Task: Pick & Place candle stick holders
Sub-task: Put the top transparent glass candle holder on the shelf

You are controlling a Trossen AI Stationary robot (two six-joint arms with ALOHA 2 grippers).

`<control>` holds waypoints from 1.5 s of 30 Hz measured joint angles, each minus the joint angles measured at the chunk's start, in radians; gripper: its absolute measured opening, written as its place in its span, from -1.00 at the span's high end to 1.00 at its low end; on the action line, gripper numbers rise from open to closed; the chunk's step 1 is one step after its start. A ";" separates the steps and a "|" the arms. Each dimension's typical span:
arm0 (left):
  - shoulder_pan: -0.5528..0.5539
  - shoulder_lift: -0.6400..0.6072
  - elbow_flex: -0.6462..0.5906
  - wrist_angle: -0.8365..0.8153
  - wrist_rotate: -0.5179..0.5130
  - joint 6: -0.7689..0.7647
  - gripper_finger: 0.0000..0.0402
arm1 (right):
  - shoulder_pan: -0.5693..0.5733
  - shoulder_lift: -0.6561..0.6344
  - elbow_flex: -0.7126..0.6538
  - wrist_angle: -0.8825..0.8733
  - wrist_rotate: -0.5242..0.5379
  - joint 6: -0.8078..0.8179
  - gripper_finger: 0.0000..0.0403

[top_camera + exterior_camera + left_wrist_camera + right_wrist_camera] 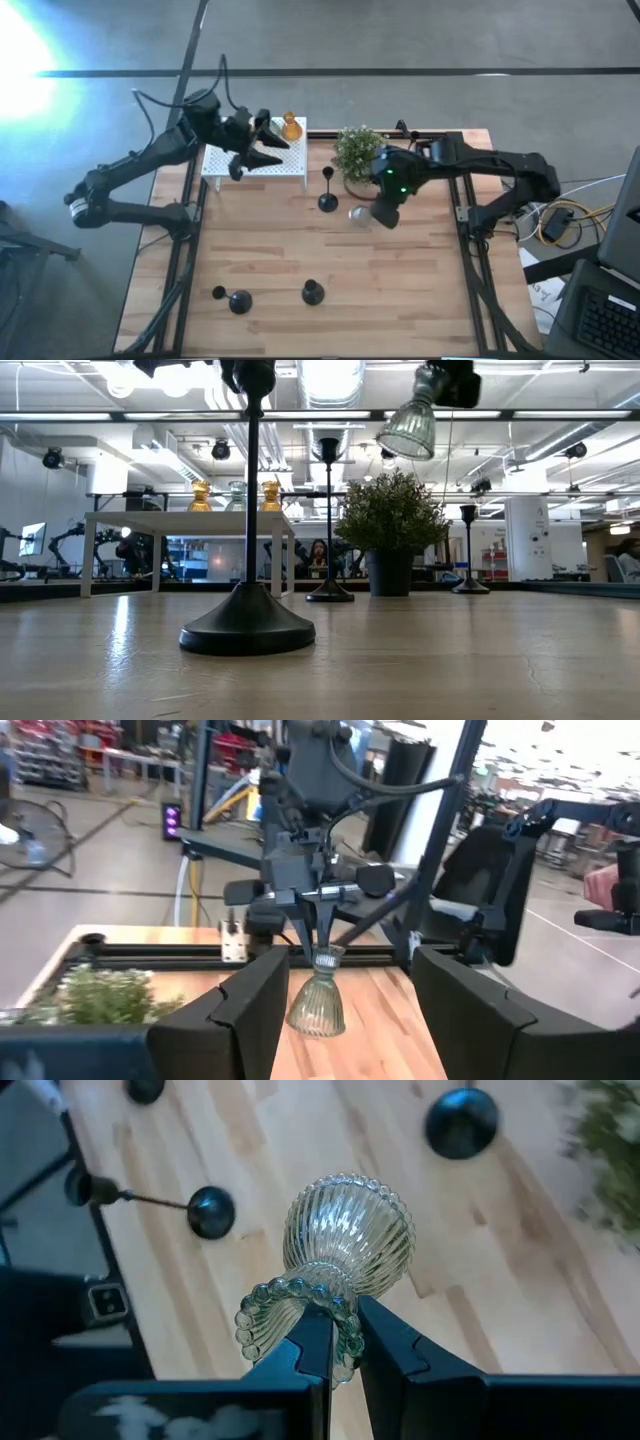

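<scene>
High view: the right gripper (383,216), at frame centre beside the bushy green potted plant (357,152), is clamped on the beaded rim of a ribbed clear glass candle holder (359,213), lifted off the wooden table (400,290). Left gripper (262,140) hovers part open over the white perforated stand (222,163) at upper left, holding nothing.

Clear glass holder (345,1240): vertical ribbing, beaded rim, held in the black right claw (343,1342). Amber holders (200,495) on the white stand (255,160); black stemmed holders (248,622) on the pale striped-plank wood desk (400,290). Plant (356,150): green, dark pot.

Right gripper (372,214) apparently holding clear glass holder (358,213) beside plant (357,152).
</scene>
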 joint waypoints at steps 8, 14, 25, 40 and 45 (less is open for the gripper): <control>-0.099 0.077 0.060 -0.108 -0.024 0.093 -0.09 | -0.011 0.195 0.238 -0.063 -0.073 -0.135 0.90; -0.188 0.123 0.085 -0.236 -0.093 0.179 -0.09 | -0.038 0.285 0.385 -0.103 -0.087 -0.203 0.90; -0.277 0.241 0.119 -0.237 -0.238 0.201 -0.09 | -0.072 0.349 0.489 -0.109 -0.097 -0.251 0.90; -0.319 0.406 0.228 -0.243 -0.203 0.214 -0.09 | -0.075 0.343 0.486 -0.107 -0.129 -0.296 0.90; -0.324 0.441 0.237 -0.230 -0.203 0.216 -0.09 | -0.074 0.343 0.485 -0.105 -0.147 -0.311 0.90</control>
